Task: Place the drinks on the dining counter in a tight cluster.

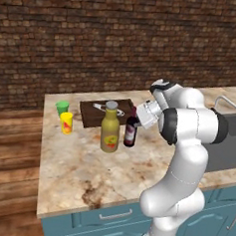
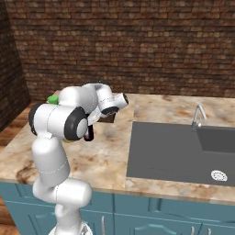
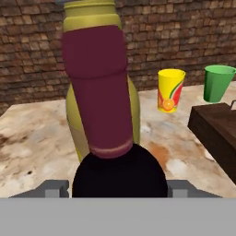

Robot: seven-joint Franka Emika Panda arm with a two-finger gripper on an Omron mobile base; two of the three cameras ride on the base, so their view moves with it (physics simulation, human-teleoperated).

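The dark wine bottle [image 1: 130, 133] with a red label stands upright on the marbled dining counter [image 1: 76, 172], close beside the fat olive-yellow bottle [image 1: 109, 134] with a grey cap. My gripper [image 1: 135, 122] reaches in from the right at the wine bottle's neck. In the hand view the wine bottle [image 3: 99, 101] sits between my gripper [image 3: 120, 189] fingers, and a narrow gap still shows between its left side and the left fingertip. The olive-yellow bottle [image 3: 76, 124] stands right behind it. The tiny white blue-banded bottle is out of view.
A green cup [image 1: 62, 107] and a yellow cup [image 1: 66, 122] stand at the counter's far left. A dark wooden board [image 1: 97, 116] with a utensil lies behind the bottles. The inset sink [image 2: 174, 147] and its faucet [image 2: 198, 114] are to the right.
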